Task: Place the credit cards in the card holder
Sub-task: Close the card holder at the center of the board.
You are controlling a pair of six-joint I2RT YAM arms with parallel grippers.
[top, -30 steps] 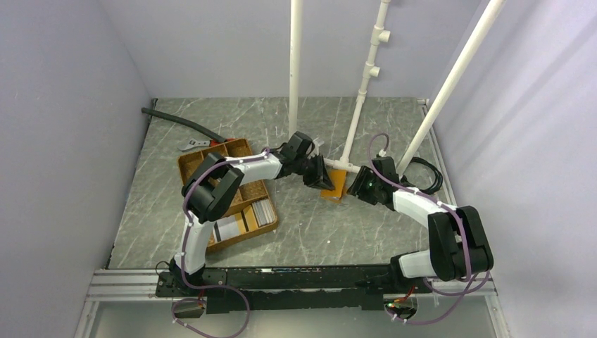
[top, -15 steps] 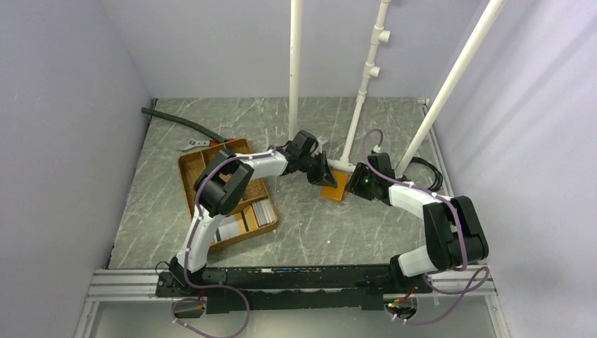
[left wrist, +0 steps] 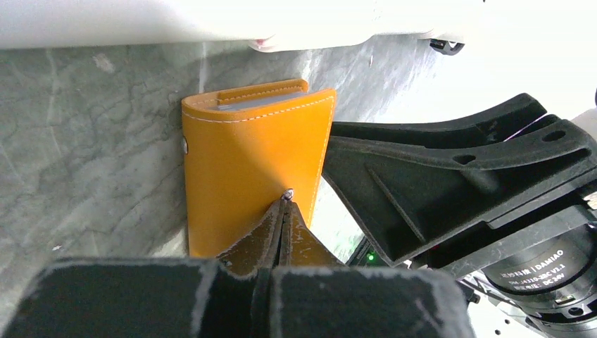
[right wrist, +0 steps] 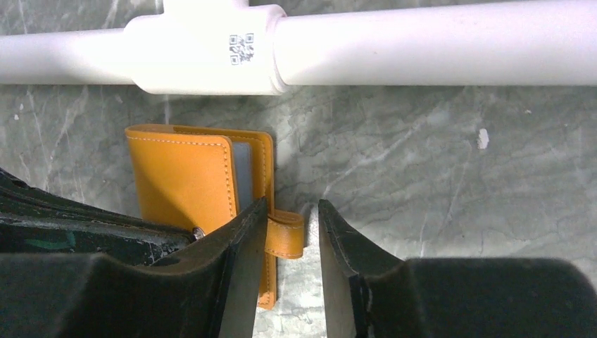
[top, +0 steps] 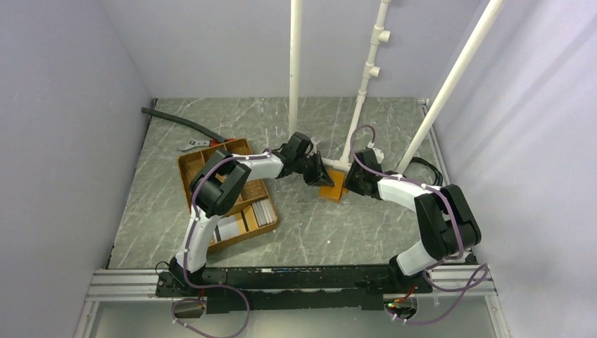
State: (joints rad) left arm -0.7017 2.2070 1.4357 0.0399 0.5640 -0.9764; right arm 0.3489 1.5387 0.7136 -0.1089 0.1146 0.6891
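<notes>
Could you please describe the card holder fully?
The card holder is a flat orange-tan sleeve, leathery, pale-stitched, with a strap tab and a grey card edge inside. It lies on the table beside a white pipe. The left gripper touches its face with shut jaws; the right gripper straddles the tab.

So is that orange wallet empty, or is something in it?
Not empty: a grey card shows inside the card holder in both wrist views.

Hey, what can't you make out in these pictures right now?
Top view: card holder, partly under left claw and right claw.
Left wrist: holder's near end, behind that shut claw.
Right wrist: card count inside; only a grey edge shows.
Top view: tray cards, too small to read.
</notes>
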